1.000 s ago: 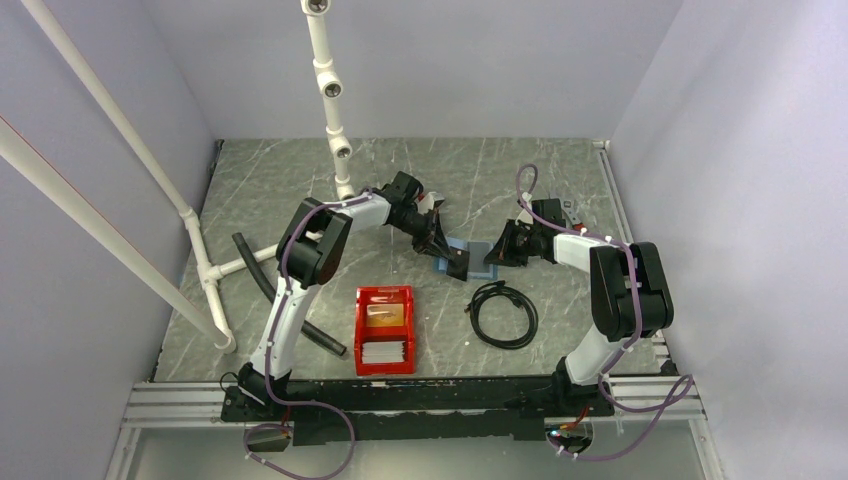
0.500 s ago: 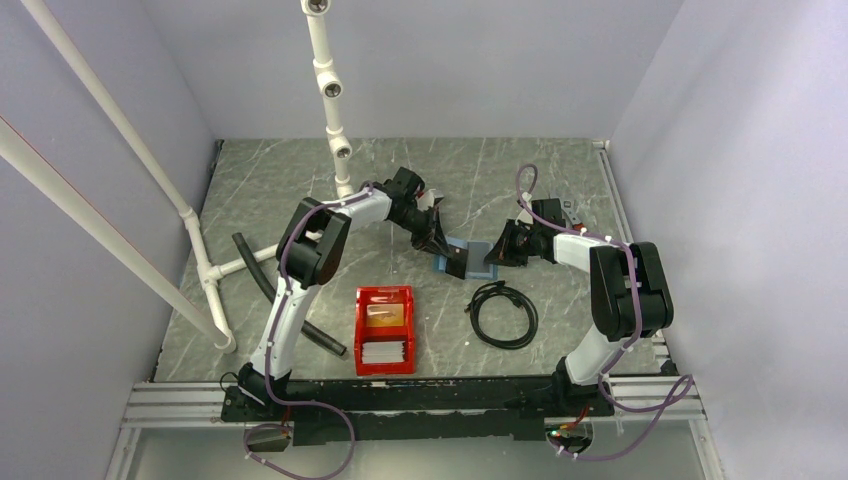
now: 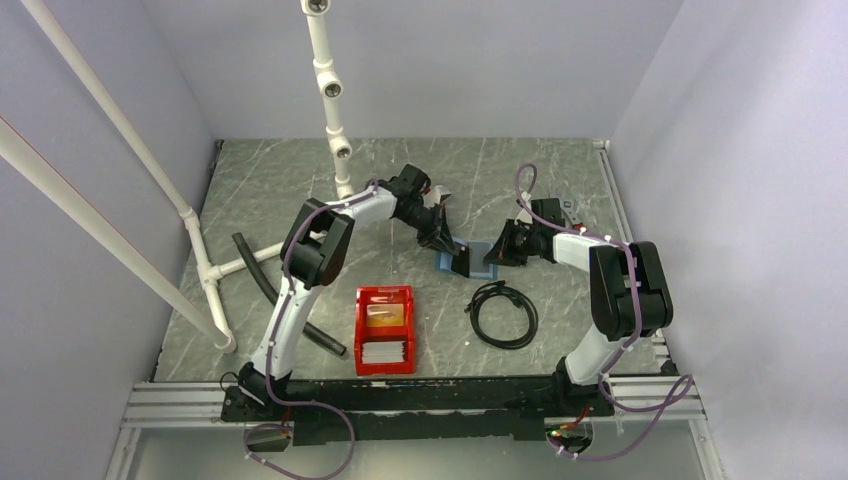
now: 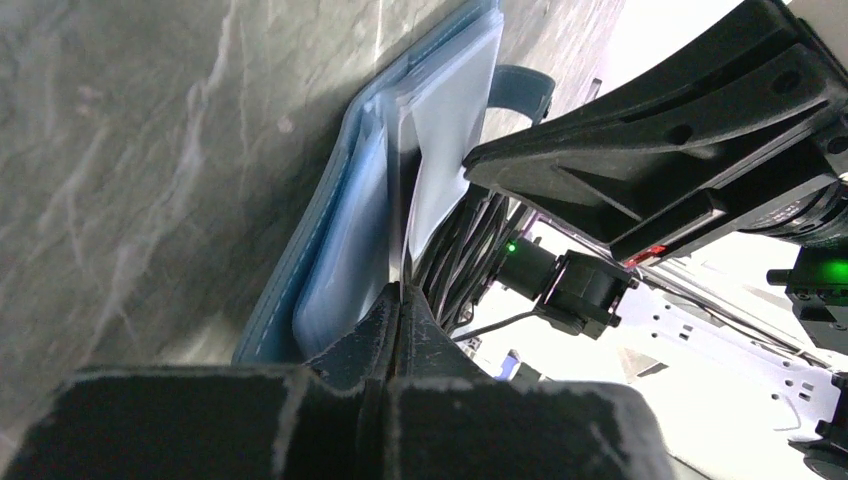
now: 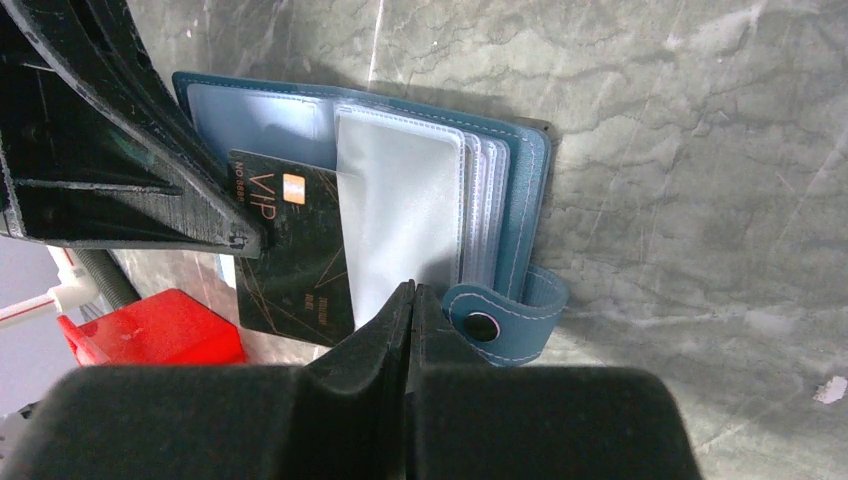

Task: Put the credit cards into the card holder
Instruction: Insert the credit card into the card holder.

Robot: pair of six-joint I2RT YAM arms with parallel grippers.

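The blue card holder (image 5: 525, 190) lies open on the table, its clear sleeves fanned; it also shows in the top view (image 3: 482, 262) and the left wrist view (image 4: 335, 235). My left gripper (image 4: 402, 292) is shut on a black VIP card (image 5: 290, 275), whose edge lies partly under a clear sleeve (image 5: 400, 215). My right gripper (image 5: 412, 288) is shut on that sleeve's near edge, beside the snap strap (image 5: 500, 320). The whitish card stack (image 3: 385, 351) and an orange-gold card (image 3: 385, 314) lie in the red bin.
The red bin (image 3: 362, 330) stands in front of the card holder, left of a coiled black cable (image 3: 503, 312). A black hose (image 3: 262, 275) and white pipe frame (image 3: 335, 110) are on the left.
My left gripper has shifted slightly right with the black card, closer into the card holder. The right gripper has kept its hold and place.
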